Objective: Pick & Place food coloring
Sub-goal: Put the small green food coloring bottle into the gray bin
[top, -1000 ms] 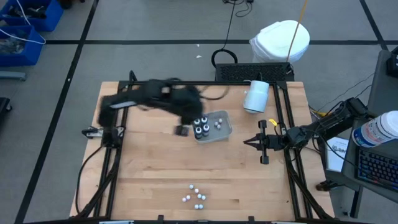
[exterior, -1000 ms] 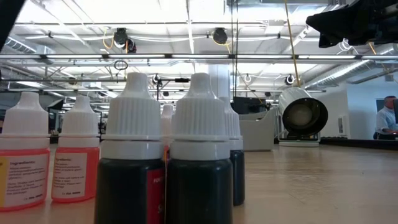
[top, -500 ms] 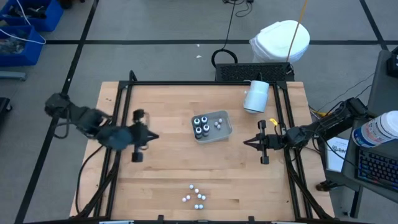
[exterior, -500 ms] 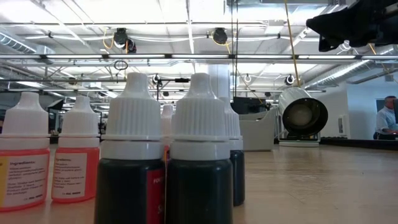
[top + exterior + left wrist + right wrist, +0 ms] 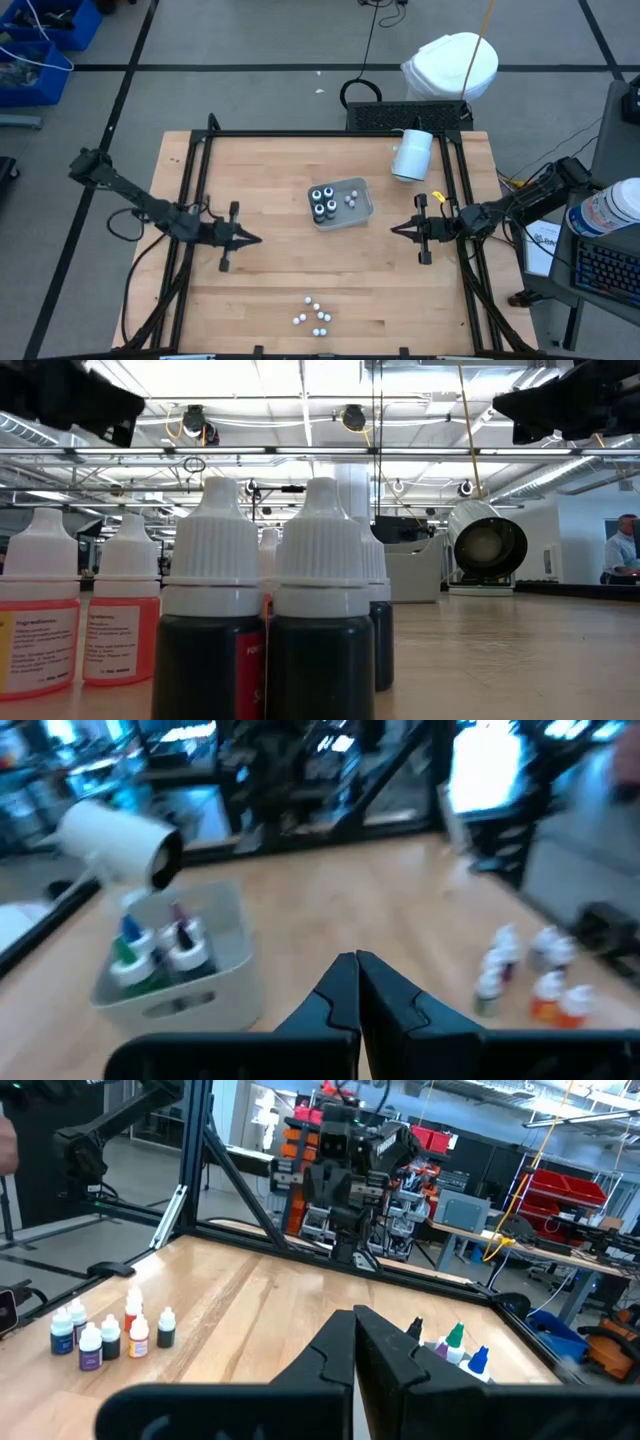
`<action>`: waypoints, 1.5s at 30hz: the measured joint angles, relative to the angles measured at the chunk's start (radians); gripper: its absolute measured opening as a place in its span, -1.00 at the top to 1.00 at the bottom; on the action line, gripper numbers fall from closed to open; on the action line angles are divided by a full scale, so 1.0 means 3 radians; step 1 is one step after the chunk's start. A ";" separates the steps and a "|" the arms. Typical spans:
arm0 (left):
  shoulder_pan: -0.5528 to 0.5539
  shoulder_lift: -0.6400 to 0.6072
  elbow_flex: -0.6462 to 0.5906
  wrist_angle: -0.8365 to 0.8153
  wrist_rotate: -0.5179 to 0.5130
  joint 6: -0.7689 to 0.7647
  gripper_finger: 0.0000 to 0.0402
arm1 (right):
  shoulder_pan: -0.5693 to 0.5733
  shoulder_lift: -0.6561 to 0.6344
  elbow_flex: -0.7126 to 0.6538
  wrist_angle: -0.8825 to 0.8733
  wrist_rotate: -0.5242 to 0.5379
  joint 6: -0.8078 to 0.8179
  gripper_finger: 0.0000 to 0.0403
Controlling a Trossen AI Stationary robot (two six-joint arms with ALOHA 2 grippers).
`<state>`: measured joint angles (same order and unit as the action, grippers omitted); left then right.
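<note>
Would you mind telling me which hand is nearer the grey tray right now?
The right hand is nearer, just off one side of the tray. The left hand sits farther off on the other side.

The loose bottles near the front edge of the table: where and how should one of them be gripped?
Grip a bottle at the edge of the cluster by its ribbed white cap, coming straight down from above. All stand upright and packed close, so side access is tight, and the narrow caps rise clear of the wider bodies. The left gripper, fingers together, would likely reach them as easily as the right gripper.
</note>
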<state>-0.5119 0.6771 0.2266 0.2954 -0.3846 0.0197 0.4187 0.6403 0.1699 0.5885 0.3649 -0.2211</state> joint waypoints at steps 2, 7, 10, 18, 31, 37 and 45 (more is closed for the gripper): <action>0.0069 -0.0247 -0.0197 0.0053 0.0096 -0.0027 0.98 | 0.0000 0.0000 -0.0001 -0.0008 0.0000 -0.0001 1.00; 0.0184 -0.0510 -0.0516 0.0527 0.0312 -0.0197 0.99 | 0.0000 0.0002 -0.0001 -0.0012 0.0002 -0.0003 1.00; 0.0196 -0.0508 -0.0569 0.0957 0.0530 -0.0147 0.98 | -0.0001 0.0058 -0.0001 -0.0024 -0.0009 -0.0003 1.00; 0.0171 -0.0230 -0.0589 0.1150 0.0328 0.0192 0.95 | -0.0001 0.0396 0.0069 0.0153 -0.0003 0.0133 1.00; 0.0171 0.0215 -0.0591 0.1147 0.0230 -0.0006 0.86 | 0.0000 0.1972 0.1554 -0.0946 -0.0009 0.0675 1.00; 0.0171 0.0223 -0.0591 0.1137 0.0231 -0.0195 0.86 | 0.0101 0.2653 0.2781 -0.1977 -0.0334 0.0823 1.00; 0.0171 0.0223 -0.0591 0.1124 0.0230 -0.0263 0.96 | 0.0307 0.3764 0.4483 -0.3584 -0.0510 0.0961 1.00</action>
<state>-0.4606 0.7441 0.0494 0.6325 -0.3155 -0.0591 0.5109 1.7695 1.5149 -0.4869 0.2119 0.0672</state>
